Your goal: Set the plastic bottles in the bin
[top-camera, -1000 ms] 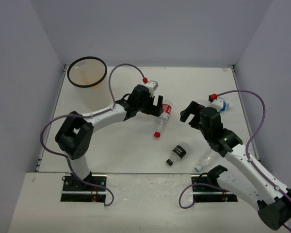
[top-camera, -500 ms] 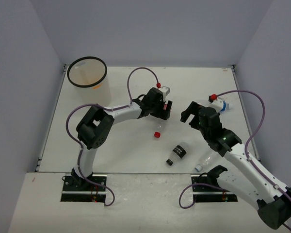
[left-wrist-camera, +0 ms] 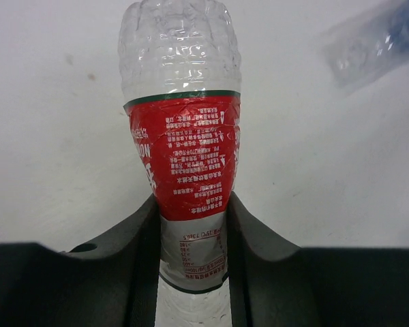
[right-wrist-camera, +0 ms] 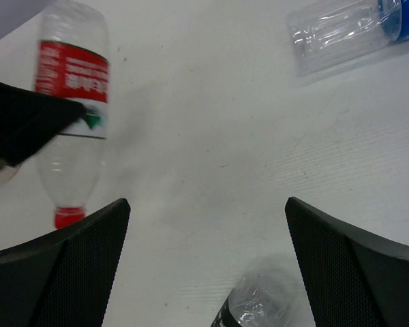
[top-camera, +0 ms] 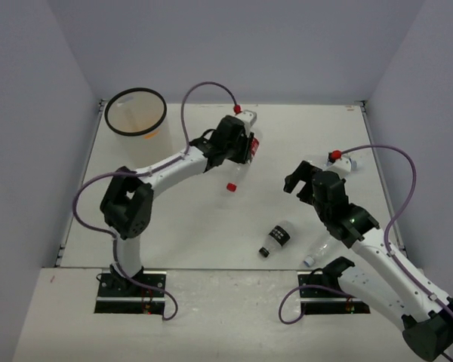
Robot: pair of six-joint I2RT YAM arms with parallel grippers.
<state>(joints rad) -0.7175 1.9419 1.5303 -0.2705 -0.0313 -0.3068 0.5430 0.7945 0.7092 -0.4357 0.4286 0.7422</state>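
A white, lightly scuffed bench [top-camera: 189,219] is boxed in by plain pale lilac walls [top-camera: 234,45]. The bin [top-camera: 136,113] stands at its far left corner. The left pincer [left-wrist-camera: 193,238] is clamped on the red-labelled bottle [left-wrist-camera: 186,150] near the middle of the bench, well apart from the bin, red cap toward the near edge; whether the bottle is clear of the surface is hard to tell. The right pincer [right-wrist-camera: 206,259] hangs spread wide and holds nothing. The black-labelled bottle [top-camera: 275,239] lies near the front, the plain clear bottle [top-camera: 317,250] just beside it and partly under the right arm. The blue-labelled bottle [right-wrist-camera: 341,27] lies at the back right, partly hidden by the right pincer.
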